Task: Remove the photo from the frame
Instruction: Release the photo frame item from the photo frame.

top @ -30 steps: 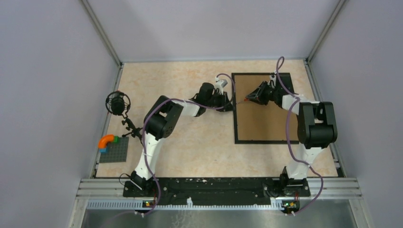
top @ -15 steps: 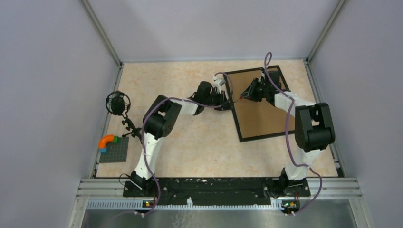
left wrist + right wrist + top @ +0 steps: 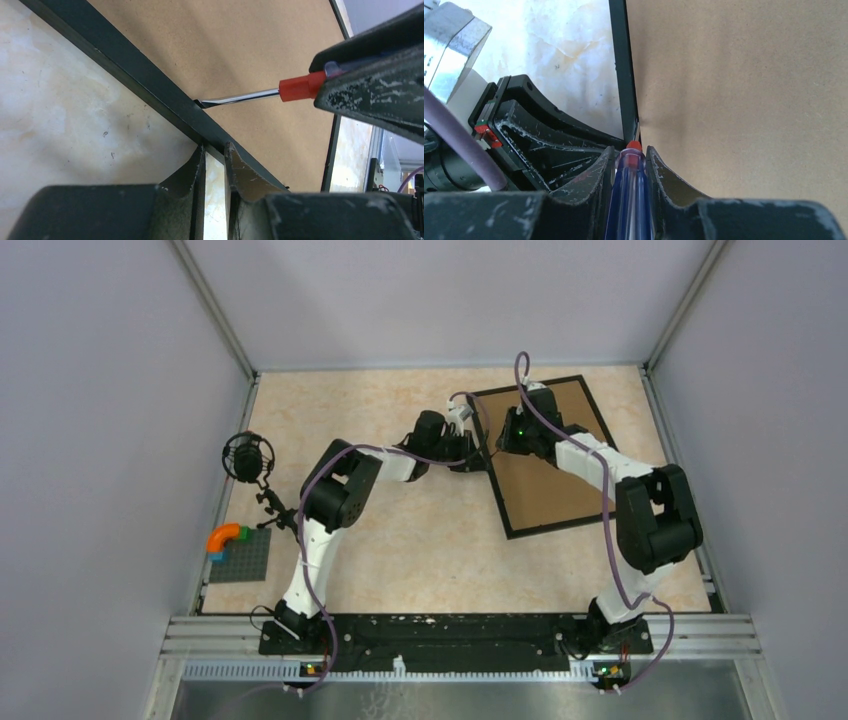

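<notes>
The frame point(image 3: 500, 502) lies back-up and skewed on the table, its brown backing board point(image 3: 555, 490) facing me. The photo is hidden beneath the board. My right gripper point(image 3: 507, 443) is shut on a blue-handled screwdriver point(image 3: 630, 195). The screwdriver's metal blade point(image 3: 240, 96) reaches across the board point(image 3: 240, 45), its tip at the inner edge of the left rail point(image 3: 125, 61). My left gripper point(image 3: 214, 150) sits outside that same rail. Its tips are at the rail's outer edge, with a narrow gap showing only table between them.
A grey brick baseplate point(image 3: 240, 558) with an orange curved piece point(image 3: 224, 536) lies at the near left. A black round device on a stand point(image 3: 248, 457) is by the left wall. Walls close in three sides, and a metal rail point(image 3: 460, 635) runs along the near edge.
The frame has turned, its far end swinging left. My right gripper moved left with the screwdriver to the left rail. The left gripper stayed put.
</notes>
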`<state>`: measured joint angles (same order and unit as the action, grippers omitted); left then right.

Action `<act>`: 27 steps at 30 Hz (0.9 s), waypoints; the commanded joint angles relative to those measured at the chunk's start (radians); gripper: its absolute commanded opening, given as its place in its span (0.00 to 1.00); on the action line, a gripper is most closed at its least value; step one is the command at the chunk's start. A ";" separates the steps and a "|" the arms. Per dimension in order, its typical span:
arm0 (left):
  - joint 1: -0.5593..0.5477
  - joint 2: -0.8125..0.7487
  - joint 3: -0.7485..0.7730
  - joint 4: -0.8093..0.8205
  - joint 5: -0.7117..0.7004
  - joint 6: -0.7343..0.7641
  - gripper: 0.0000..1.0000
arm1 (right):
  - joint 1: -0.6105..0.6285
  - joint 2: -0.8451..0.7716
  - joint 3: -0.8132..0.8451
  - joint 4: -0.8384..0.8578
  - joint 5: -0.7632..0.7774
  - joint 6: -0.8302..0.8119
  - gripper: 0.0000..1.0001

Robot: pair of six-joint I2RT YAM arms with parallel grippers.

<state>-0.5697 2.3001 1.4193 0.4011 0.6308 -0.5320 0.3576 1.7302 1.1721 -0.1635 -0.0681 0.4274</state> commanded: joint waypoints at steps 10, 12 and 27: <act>-0.042 0.071 -0.048 -0.094 -0.030 0.006 0.25 | 0.141 -0.067 -0.034 -0.067 -0.339 0.106 0.00; -0.031 0.027 -0.063 -0.085 -0.037 0.014 0.31 | 0.077 -0.082 -0.037 -0.065 -0.371 0.092 0.00; 0.071 0.039 0.252 -0.264 -0.186 0.136 0.60 | -0.075 -0.098 -0.213 -0.040 -0.613 -0.009 0.00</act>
<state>-0.5190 2.2871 1.5959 0.1093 0.4885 -0.4408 0.2523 1.6310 1.0149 -0.1844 -0.4164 0.3862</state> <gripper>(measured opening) 0.599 0.226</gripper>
